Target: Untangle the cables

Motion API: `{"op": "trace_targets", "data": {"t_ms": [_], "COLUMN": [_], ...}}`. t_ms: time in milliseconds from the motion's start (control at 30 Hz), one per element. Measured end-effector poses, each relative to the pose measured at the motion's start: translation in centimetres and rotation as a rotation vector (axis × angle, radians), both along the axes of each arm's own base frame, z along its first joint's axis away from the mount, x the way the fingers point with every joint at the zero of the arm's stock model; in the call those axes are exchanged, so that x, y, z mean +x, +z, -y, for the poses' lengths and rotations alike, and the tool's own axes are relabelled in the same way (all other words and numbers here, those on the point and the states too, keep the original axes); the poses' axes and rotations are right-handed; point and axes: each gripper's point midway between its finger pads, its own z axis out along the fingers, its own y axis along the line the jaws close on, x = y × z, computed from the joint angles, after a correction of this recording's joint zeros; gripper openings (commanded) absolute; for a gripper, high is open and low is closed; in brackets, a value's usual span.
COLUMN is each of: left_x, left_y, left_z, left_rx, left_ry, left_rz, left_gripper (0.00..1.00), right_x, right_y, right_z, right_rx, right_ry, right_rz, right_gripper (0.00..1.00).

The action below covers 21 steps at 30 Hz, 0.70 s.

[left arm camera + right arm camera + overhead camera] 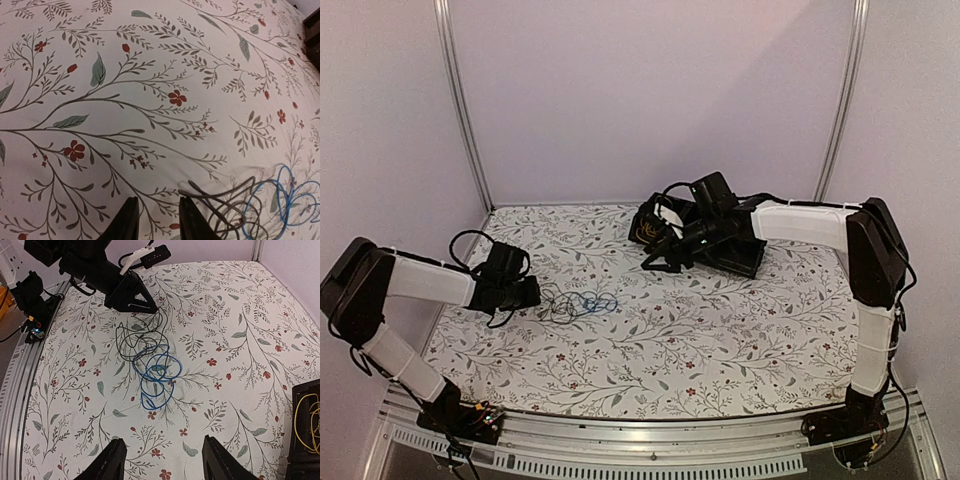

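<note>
1. Right pincer released, empty
2. Black tray to its right, yellow cable coiled inside
3. Blue cable and black cable tangled on the cloth just beside left pincer, parted, gripping nothing

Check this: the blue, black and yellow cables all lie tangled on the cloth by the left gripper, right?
Not the yellow cable: the right wrist view shows it in the black tray. The blue cable and black cable lie as said.
</note>
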Motion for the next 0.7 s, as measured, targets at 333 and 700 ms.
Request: {"op": "trace_targets", "data": {"t_ms": [333, 700], "left_x": [3.8, 3.7], "left_y": [-0.7, 2.7], "left_z": [0.9, 1.6], "left_rx": [0.000, -0.034], "left_ry": [-0.066, -0.109], "left_rz": [0.051, 0.132], "left_gripper": [0.08, 0.29], "right_x": [0.0, -0.5], "right_y": [0.2, -0.1], "right_z": [0.2, 0.0], "right_rx": [0.011, 0.016], "right_ry": [0.001, 0.018], "right_rz": [-0.018, -0.044], "right_gripper": [0.56, 0.56]}}
